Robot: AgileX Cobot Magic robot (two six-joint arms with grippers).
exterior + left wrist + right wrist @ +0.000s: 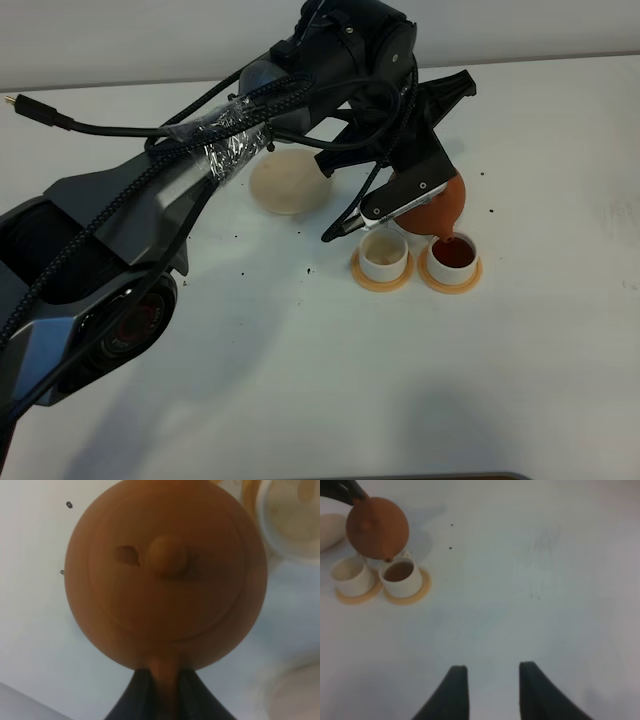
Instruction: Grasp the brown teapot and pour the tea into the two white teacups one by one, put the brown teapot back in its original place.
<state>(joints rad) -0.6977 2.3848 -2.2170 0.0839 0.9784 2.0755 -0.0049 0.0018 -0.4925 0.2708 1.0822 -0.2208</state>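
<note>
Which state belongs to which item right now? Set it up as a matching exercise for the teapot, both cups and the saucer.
Things:
1. brown teapot
2. cup nearer the saucer
3. cup farther from the saucer
4. beige saucer

States:
A. nothing on it
B. holds dark tea
C. tilted, gripped by the left end effector
D. empty inside

Pairs: 1-C, 2-D, 3-B, 4-A
</note>
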